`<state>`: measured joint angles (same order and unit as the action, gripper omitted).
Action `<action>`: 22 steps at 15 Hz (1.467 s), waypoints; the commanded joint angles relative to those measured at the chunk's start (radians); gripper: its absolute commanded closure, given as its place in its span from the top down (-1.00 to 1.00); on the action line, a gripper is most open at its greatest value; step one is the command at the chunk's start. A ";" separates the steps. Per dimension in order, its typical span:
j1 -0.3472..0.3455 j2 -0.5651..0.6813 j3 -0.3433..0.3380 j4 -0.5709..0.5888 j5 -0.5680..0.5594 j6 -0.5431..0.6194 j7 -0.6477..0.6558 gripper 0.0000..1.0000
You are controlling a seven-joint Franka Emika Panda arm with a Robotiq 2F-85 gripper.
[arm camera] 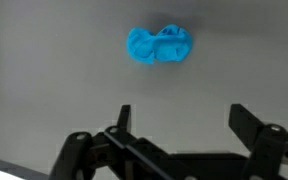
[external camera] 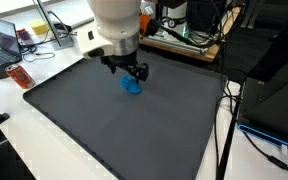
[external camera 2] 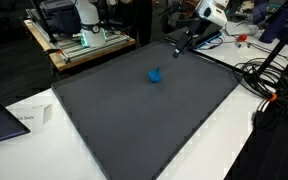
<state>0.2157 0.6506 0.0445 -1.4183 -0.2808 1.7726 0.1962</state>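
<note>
The gripper (external camera: 135, 72) hangs above a dark grey mat (external camera: 94, 130) with its two fingers spread wide and nothing between them. The wrist view shows both black fingertips (arm camera: 125, 114) apart, with only bare mat in the gap. The nearest thing is a small blue crumpled object (arm camera: 159, 45) (a bit of cloth or a soft toy, too blurred to say which). It lies alone near the middle of the mat (external camera 2: 134, 125), not touching the gripper.

In the wrist view the blue object sits ahead of the fingers and a little to one side of the gap's centre, not between them. In an exterior view the gripper (external camera 2: 181, 48) appears well clear of the blue object (external camera 2: 155, 75), so it seems to hover high.

Judging the risks: a straight descent from here would likely land the fingers beside the object, nudging it across the mat or closing on air. Being soft and lumpy, it could also be pinched by just a fold and slip free. Pressing too low would drive the fingertips into the mat. Cables (external camera 2: 269, 85) trail off the table edge near the arm's base
</note>
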 commanded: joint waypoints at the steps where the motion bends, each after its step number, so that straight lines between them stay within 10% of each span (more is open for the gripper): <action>1: 0.030 0.125 -0.022 0.193 0.000 -0.145 0.002 1.00; 14: 0.088 0.441 -0.075 0.599 -0.025 -0.417 -0.010 1.00; 22: 0.130 0.463 -0.081 0.595 -0.073 -0.367 0.013 1.00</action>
<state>0.3258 1.0992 -0.0224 -0.8424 -0.3269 1.3966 0.1979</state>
